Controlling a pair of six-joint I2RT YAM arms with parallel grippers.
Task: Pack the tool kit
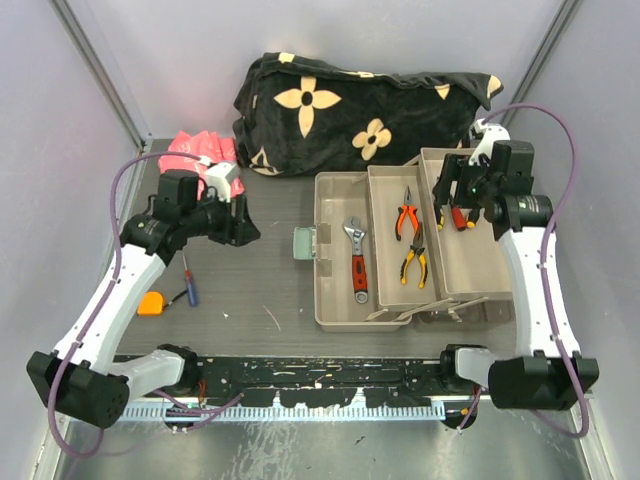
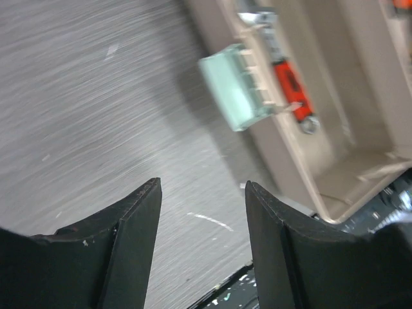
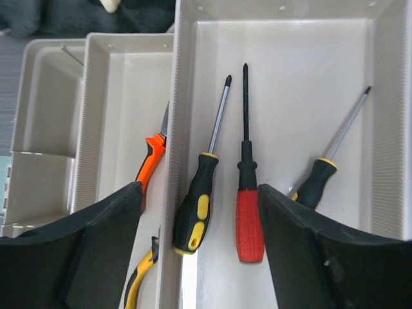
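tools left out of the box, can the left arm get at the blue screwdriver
Probably yes: the blue screwdriver lies bare on the table beside the left arm, nothing over it, and the left fingers are open and empty. The arm would have to fold back.

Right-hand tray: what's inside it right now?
The right-hand tray holds three: a black-yellow screwdriver, a red screwdriver and a third screwdriver, black-yellow too. The open right tool covers the third's handle end and the tray's near floor, so more could hide there.
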